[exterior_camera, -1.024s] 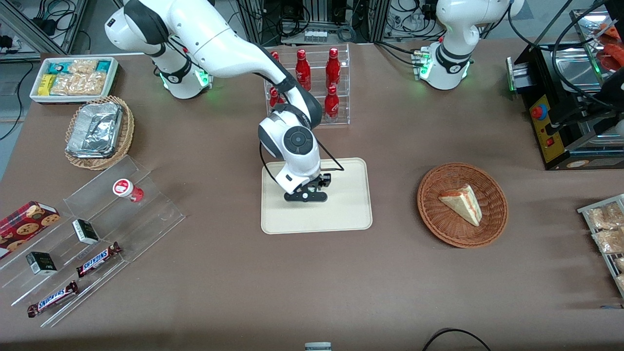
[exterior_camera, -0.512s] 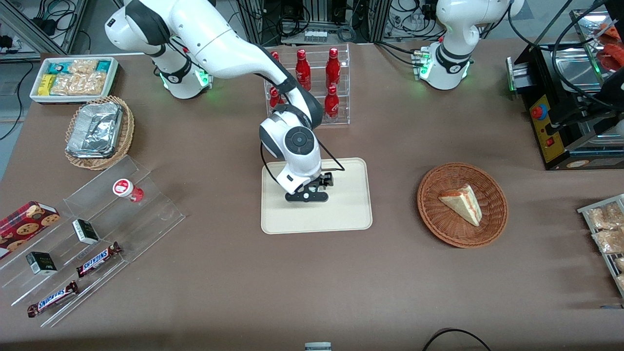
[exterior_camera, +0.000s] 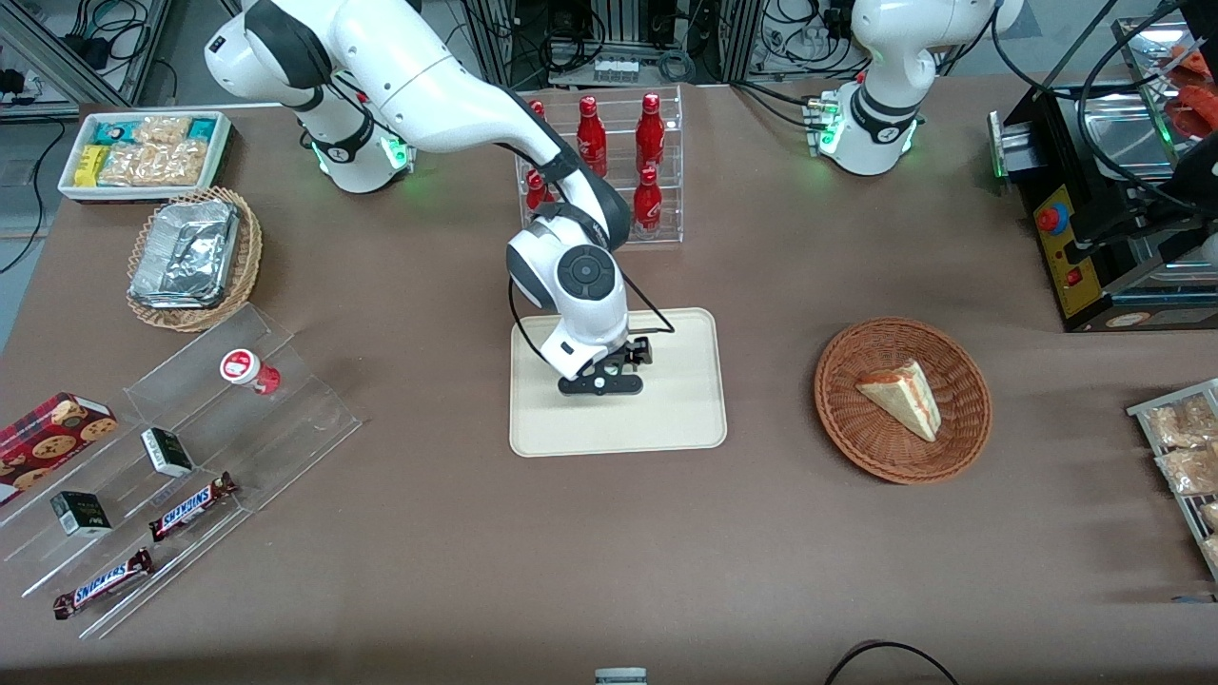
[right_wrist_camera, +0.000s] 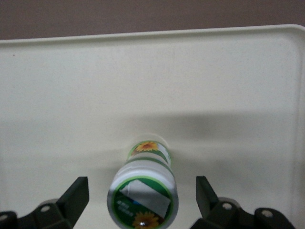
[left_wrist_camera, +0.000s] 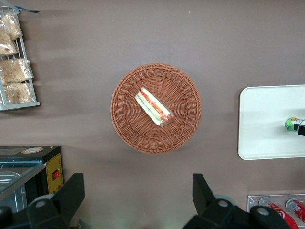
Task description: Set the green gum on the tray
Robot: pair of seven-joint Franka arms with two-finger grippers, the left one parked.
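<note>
The right arm's hand (right_wrist_camera: 142, 198) is hovering over the tray (exterior_camera: 685, 419), its two fingers (right_wrist_camera: 75, 193) spread wide and touching nothing. The green gum (right_wrist_camera: 144, 188) is standing upright on the tray's cream floor, sitting between the fingers with a clear gap on each side, so the hand is released from it. Its round green-and-white lid is facing up toward the wrist camera, with a small sunflower mark showing at the lid's six o'clock edge.

In the front view the hand (exterior_camera: 599, 383) is sitting over the tray's middle, and the bottle itself is hiding under the arm there. In the left wrist view a little green spot of the gum (left_wrist_camera: 291, 124) is peeking out on the tray (left_wrist_camera: 267, 119) beside the black finger.

Taking the tray as the clock's centre in the front view, a clear rack of red bottles (exterior_camera: 618, 162) is standing at twelve o'clock, farther from the camera. A wicker basket (exterior_camera: 961, 433) holding a sandwich wedge (exterior_camera: 902, 397) is resting at three o'clock, toward the parked arm's end of the worktop (exterior_camera: 571, 552). At nine o'clock, toward the working arm's end, a red-lidded bottle (exterior_camera: 245, 369) is standing on a clear stepped stand (exterior_camera: 314, 419).
</note>
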